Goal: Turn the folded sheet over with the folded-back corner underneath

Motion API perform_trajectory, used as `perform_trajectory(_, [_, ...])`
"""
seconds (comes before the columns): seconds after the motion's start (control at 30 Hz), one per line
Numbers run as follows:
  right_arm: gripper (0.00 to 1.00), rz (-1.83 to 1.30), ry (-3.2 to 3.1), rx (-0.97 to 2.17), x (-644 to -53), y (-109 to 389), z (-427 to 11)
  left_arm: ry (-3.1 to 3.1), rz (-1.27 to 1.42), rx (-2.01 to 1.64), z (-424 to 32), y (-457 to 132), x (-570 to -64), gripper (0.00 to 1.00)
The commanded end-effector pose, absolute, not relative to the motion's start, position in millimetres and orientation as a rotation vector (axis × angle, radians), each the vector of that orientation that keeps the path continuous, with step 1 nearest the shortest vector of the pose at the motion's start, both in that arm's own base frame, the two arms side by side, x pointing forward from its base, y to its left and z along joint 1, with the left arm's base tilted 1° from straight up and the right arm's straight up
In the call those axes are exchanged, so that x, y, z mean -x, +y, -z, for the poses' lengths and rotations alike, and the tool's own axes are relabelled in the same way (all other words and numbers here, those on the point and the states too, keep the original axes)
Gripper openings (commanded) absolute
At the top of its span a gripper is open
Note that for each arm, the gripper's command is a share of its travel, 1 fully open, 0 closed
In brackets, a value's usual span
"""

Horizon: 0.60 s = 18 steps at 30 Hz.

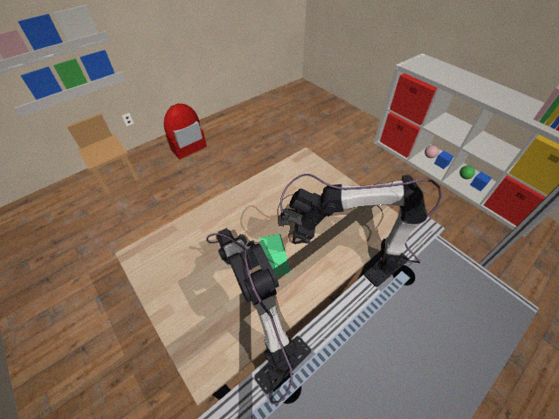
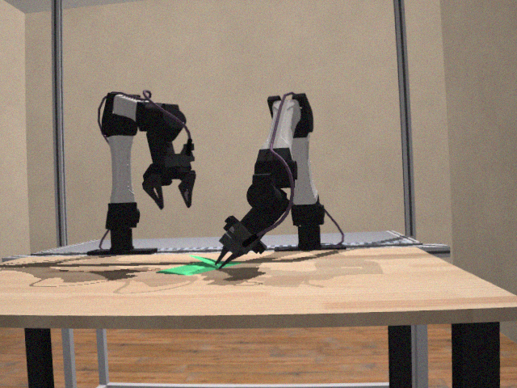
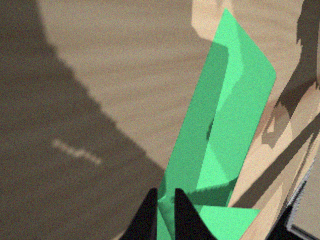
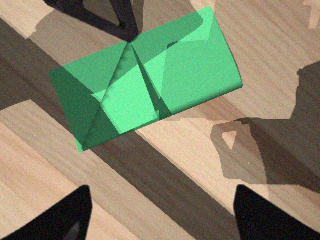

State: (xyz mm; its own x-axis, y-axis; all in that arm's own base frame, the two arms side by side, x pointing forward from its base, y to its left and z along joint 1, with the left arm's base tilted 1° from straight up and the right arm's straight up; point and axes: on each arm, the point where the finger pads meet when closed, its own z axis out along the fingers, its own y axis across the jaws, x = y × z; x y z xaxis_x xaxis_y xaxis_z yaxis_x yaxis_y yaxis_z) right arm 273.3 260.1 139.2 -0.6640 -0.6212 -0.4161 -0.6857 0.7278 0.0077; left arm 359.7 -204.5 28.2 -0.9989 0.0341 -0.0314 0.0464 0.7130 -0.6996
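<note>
The green folded sheet (image 1: pixel 272 247) (image 2: pixel 181 269) (image 3: pixel 192 120) (image 4: pixel 205 80) lies on the table. A triangular corner flap (image 2: pixel 203 259) (image 3: pixel 225 220) (image 4: pixel 125 112) is folded over on top and stands a little raised, with a dark gap beside it. My left gripper (image 2: pixel 218 266) (image 3: pixel 166 198) (image 4: pixel 131 37) is nearly shut, with a narrow gap between its tips. The tips are low at the sheet's long edge, by the flap's pointed end; I see no paper clearly pinched. My right gripper (image 2: pixel 175 207) (image 4: pixel 162 194) is open and empty, high above the table and to one side of the sheet.
The wooden table (image 1: pixel 157 271) (image 2: pixel 334 296) carries broad arm shadows, some across the sheet. The two arms stand on the rail along one side. The left arm hides part of the sheet in the top view. A shelf (image 1: pixel 469 85) and a chair (image 1: pixel 102 148) stand off the table.
</note>
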Motion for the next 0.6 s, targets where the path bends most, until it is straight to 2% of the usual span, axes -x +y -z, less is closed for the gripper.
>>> perform_trajectory(0.0, [0.55, -0.367, 2.537, 0.887, -277.0, 273.1, -146.7, 2.933, 1.145, -0.05, -9.8, -204.9, -355.7, 0.1])
perform_trajectory(0.07, [0.32, -0.491, 2.549, 0.758, -280.3, 280.3, -147.9, 2.904, 1.156, -0.068, -22.4, -205.3, -360.1, 0.1])
perform_trajectory(0.27, [0.31, -0.801, 2.615, 0.343, -290.1, 282.3, -122.0, 2.904, 1.156, -0.068, -22.4, -205.3, -360.1, 0.1])
perform_trajectory(0.37, [0.31, -0.849, 2.61, 0.286, -292.4, 284.4, -121.2, 2.904, 1.156, -0.068, -22.4, -205.3, -360.1, 0.1])
perform_trajectory(0.57, [0.31, -1.082, 2.632, -0.12, -298.9, 280.7, -80.6, 2.904, 1.156, -0.068, -22.4, -205.3, -360.1, 0.1])
